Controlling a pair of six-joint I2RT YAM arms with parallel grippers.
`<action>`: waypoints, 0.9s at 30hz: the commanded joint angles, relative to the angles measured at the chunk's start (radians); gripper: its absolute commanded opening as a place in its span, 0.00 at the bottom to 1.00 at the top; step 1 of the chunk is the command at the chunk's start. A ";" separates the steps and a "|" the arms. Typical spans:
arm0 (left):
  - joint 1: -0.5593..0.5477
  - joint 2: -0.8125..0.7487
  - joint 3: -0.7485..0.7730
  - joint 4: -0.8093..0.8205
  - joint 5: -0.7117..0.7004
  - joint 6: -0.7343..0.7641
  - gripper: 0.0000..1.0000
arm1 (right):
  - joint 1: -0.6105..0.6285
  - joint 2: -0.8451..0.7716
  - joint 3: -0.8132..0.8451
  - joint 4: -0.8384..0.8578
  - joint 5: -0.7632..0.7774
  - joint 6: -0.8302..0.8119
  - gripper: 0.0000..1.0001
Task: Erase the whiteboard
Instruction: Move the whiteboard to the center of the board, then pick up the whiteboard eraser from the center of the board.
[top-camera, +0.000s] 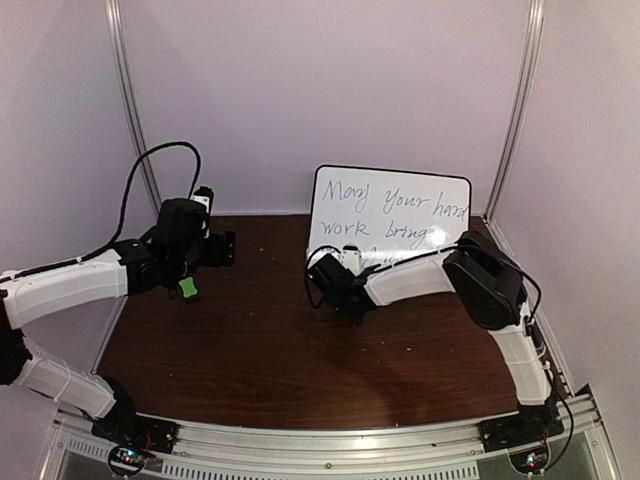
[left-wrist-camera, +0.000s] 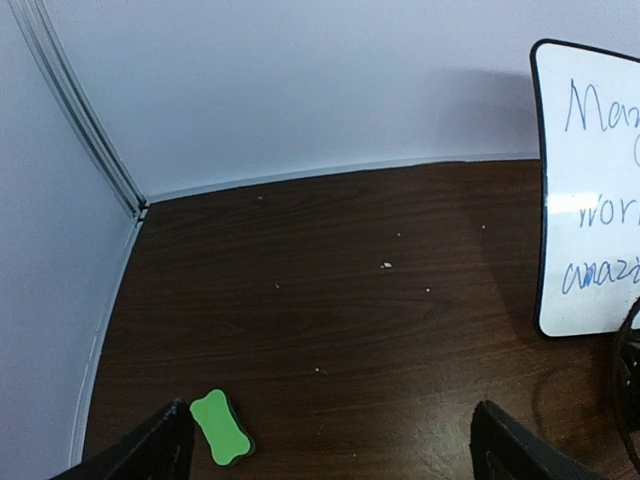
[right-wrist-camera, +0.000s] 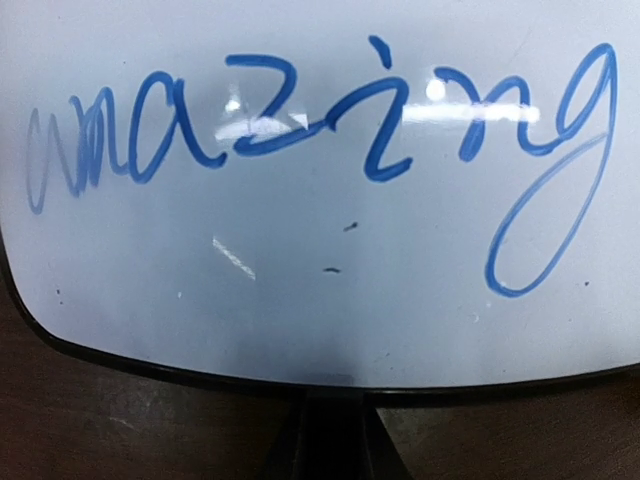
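Observation:
The whiteboard (top-camera: 390, 205) stands upright at the back of the table, covered in blue handwriting. It also shows in the left wrist view (left-wrist-camera: 590, 200). It fills the right wrist view (right-wrist-camera: 320, 280), where the word "amazing" shows. My right gripper (right-wrist-camera: 333, 400) is shut, its tips at the middle of the board's black bottom frame. In the top view it (top-camera: 340, 290) sits low in front of the board. My left gripper (left-wrist-camera: 330, 450) is open wide above the table at the left (top-camera: 190, 268). A small green eraser (left-wrist-camera: 220, 428) lies flat on the table just inside its left finger (left-wrist-camera: 150, 455).
The dark wood table (top-camera: 260, 340) is walled by white panels, with a metal corner rail (left-wrist-camera: 90, 140) at the back left. Small white crumbs (left-wrist-camera: 386, 265) dot the table. The right forearm (top-camera: 410, 275) crosses in front of the board's lower part.

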 joint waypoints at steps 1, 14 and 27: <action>0.005 0.036 0.029 -0.006 0.001 -0.056 0.98 | 0.038 0.031 -0.041 0.078 -0.215 -0.182 0.00; 0.061 0.075 0.019 -0.027 -0.037 -0.155 0.98 | 0.066 -0.039 -0.163 0.165 -0.359 -0.371 0.00; 0.128 0.130 0.008 -0.104 -0.090 -0.347 0.98 | 0.108 -0.079 -0.179 0.162 -0.385 -0.438 0.00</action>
